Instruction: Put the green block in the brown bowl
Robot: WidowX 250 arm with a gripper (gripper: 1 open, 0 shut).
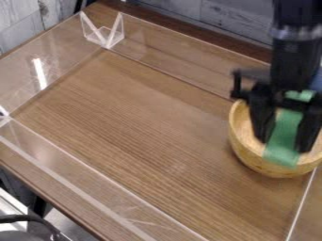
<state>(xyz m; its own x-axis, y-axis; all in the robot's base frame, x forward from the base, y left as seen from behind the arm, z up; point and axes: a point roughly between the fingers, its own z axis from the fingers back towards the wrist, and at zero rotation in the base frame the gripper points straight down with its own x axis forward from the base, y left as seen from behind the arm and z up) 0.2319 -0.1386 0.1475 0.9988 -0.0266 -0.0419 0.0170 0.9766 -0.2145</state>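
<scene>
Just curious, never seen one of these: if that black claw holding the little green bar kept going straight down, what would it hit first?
Probably the round tan wooden bowl. The black gripper, shut on the small green block, points down over it, though depth is hard to judge from one view.
</scene>
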